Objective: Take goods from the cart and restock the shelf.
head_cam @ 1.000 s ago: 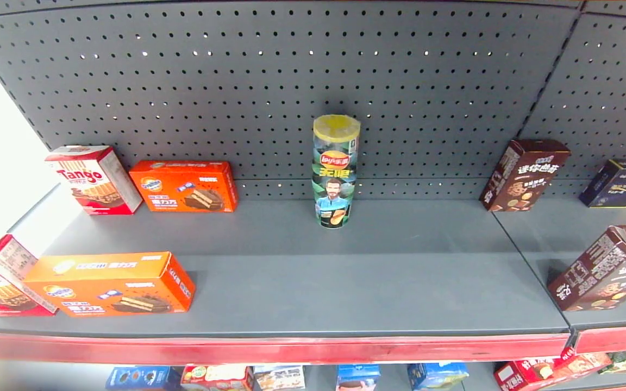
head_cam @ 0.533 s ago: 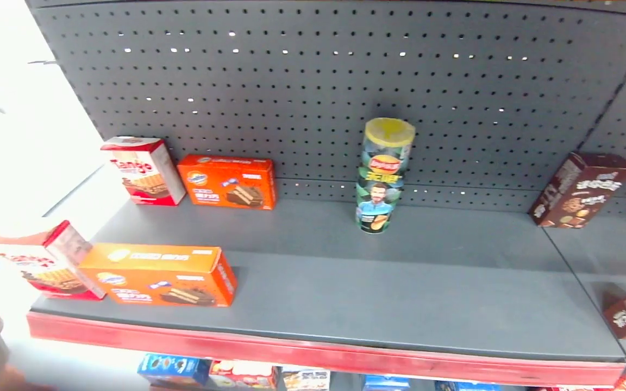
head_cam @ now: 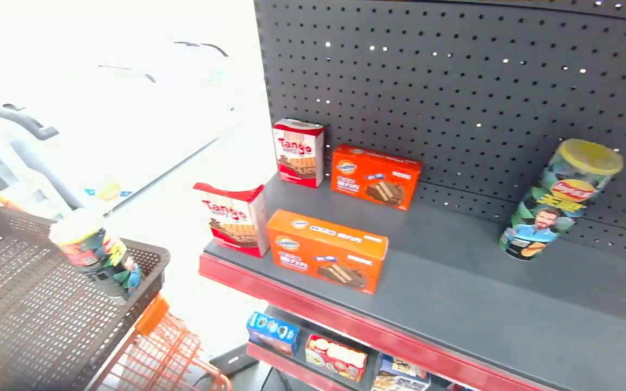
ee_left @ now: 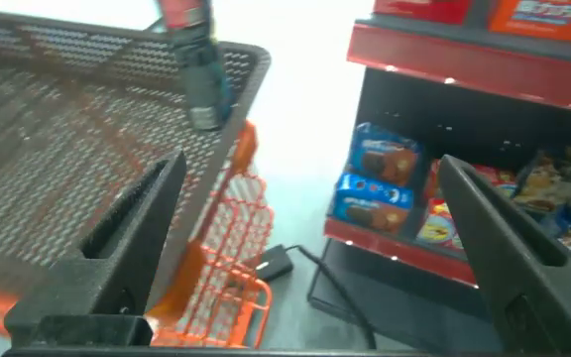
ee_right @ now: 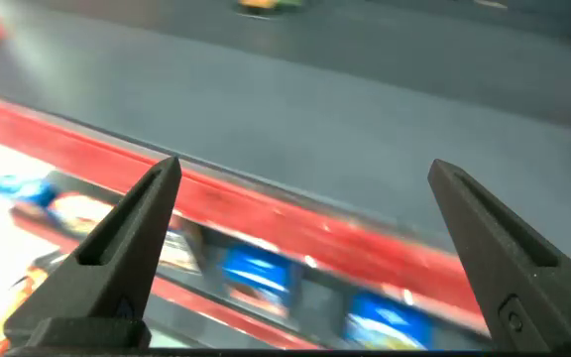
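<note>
The chip tube (head_cam: 94,254) stands upright in the far right corner of the cart basket (head_cam: 19,309), close against the rim, its long axis vertical and its pale lid on top. The cart sits on the left and near, while the shelf (head_cam: 454,288) is to the right. The left gripper (ee_left: 310,167) hangs beside the basket with its jaws spread wide and nothing between them, and the tube lies ahead of it across the mesh, so I judge the left arm the nearer one for the pick. The right gripper (ee_right: 305,167) is equally wide and empty, facing the shelf's red front lip. The head view adds the target: bare board between the orange box (head_cam: 326,251) and a matching tube (head_cam: 560,198) standing at the far right.
</note>
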Controlling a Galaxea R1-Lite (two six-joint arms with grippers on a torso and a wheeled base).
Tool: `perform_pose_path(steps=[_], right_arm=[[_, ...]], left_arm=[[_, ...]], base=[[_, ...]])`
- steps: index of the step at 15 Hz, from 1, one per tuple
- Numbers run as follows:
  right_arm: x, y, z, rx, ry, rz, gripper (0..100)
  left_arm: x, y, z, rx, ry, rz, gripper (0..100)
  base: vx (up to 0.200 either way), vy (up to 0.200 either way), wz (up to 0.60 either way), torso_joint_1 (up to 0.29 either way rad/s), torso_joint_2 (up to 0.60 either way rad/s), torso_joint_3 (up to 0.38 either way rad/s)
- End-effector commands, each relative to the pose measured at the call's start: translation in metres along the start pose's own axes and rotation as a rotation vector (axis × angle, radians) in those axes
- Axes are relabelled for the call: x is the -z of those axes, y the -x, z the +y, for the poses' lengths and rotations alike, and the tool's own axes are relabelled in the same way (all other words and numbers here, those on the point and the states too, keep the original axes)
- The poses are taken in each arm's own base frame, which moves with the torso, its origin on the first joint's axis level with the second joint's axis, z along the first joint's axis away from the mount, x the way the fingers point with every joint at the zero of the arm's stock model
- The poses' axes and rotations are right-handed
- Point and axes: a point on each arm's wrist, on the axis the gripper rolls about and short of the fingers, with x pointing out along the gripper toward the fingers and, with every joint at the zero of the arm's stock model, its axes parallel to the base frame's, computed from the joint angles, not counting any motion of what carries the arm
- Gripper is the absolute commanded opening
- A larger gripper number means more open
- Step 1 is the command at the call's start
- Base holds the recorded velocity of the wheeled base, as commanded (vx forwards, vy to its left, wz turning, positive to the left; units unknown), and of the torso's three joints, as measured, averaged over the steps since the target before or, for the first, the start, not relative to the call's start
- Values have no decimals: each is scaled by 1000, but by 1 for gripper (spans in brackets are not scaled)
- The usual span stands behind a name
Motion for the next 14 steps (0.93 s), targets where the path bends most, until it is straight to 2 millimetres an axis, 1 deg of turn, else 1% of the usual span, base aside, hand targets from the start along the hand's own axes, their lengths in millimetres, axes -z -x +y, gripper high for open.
perform_pose_path(steps=[1,14], right_arm=[[0,0,0,-1,0,1,100],[0,0,0,-1,0,1,100]], left_arm=[[0,0,0,0,0,1,100],[0,0,0,6,-4,1,100]], base=[[0,0,0,0,0,0],[0,0,0,0,0,0]])
